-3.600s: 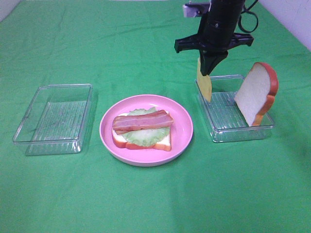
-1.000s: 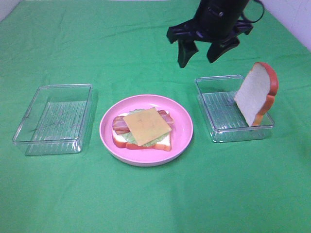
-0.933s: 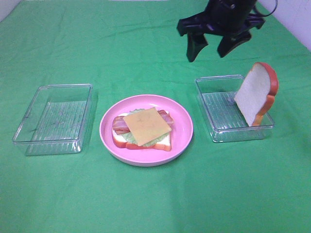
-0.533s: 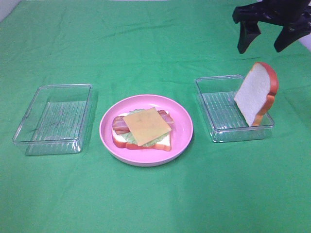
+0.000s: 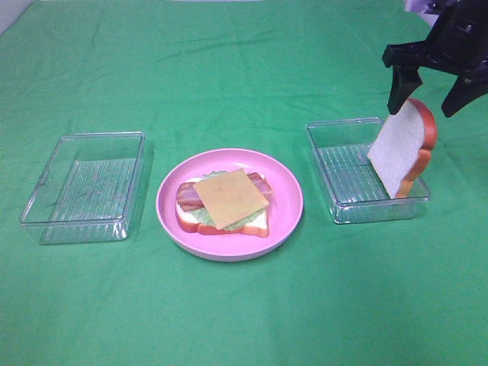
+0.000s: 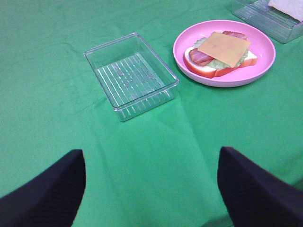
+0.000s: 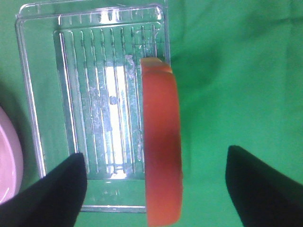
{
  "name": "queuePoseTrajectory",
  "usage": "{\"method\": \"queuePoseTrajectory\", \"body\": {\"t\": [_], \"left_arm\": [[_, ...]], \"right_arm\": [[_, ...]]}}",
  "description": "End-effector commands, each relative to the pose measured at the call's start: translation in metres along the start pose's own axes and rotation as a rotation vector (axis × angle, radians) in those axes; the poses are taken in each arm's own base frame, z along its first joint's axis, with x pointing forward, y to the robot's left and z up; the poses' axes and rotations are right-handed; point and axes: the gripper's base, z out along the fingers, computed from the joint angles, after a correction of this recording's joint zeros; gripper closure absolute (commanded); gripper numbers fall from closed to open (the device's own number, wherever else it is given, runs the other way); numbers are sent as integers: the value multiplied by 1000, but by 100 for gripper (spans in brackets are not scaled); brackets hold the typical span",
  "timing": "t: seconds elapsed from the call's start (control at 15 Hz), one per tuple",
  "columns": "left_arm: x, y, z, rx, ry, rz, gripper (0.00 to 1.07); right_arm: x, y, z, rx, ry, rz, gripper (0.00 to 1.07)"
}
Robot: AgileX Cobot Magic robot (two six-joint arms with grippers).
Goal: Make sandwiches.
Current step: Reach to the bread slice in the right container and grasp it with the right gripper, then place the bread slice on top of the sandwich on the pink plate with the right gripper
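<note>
Yellow cheese (image 5: 229, 197), pink plate (image 5: 286, 221), seemingly ribbed trays (image 5: 82, 187).

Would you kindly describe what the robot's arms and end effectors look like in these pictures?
The right end effector is matte black, with a crossbar and two tapered, pointed fingers. The left end effector shows only two broad, dark fingers. No markings or cables are visible.

I see the pink plate (image 6: 265, 66) holding a bread slice (image 6: 215, 71) stacked with lettuce (image 6: 218, 62), bacon (image 6: 200, 57) and cheese (image 6: 223, 44) (topmost). Beside the plate sits a clear tray (image 6: 130, 75); my left gripper (image 6: 150, 189) hangs spread wide.
</note>
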Motion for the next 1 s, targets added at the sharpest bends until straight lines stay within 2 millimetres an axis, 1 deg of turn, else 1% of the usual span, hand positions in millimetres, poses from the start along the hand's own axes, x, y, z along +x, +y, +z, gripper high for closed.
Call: {"method": "queuePoseTrajectory", "body": {"t": [0.07,0.13,0.2,0.33,0.4,0.47,0.53,0.67,0.8,0.87,0.93,1.0], "left_arm": [[1,0,-1,7,-5,-6,32],[1,0,-1,7,-5,-6,32],[1,0,-1,7,-5,-6,32],[1,0,-1,7,-5,-6,32],[1,0,-1,7,-5,-6,32],[1,0,-1,7,-5,-6,32],[1,0,-1,7,-5,-6,32],[1,0,-1,7,-5,-6,32],[1,0,-1,7,-5,-6,32],[1,0,-1,7,-5,-6,32],[1,0,-1,7,-5,-6,32],[1,0,-1,7,-5,-6,32]], "right_arm": [[-3,-4,22,14,45,-12,31],[-4,-6,34,14,70,-9,39],[-4,-6,37,14,76,-8,50],[-4,-6,37,14,77,-8,80],[-4,-6,36,14,79,-8,90],[-3,-6,36,14,84,-8,103],[-3,-6,35,13,88,-8,107],[-2,-4,23,11,62,-11,107],[2,0,-2,3,6,-16,107],[3,1,-10,-3,-11,-16,107],[9,10,-36,-65,-67,-16,107],[12,15,-45,-110,-82,-15,107]]}}
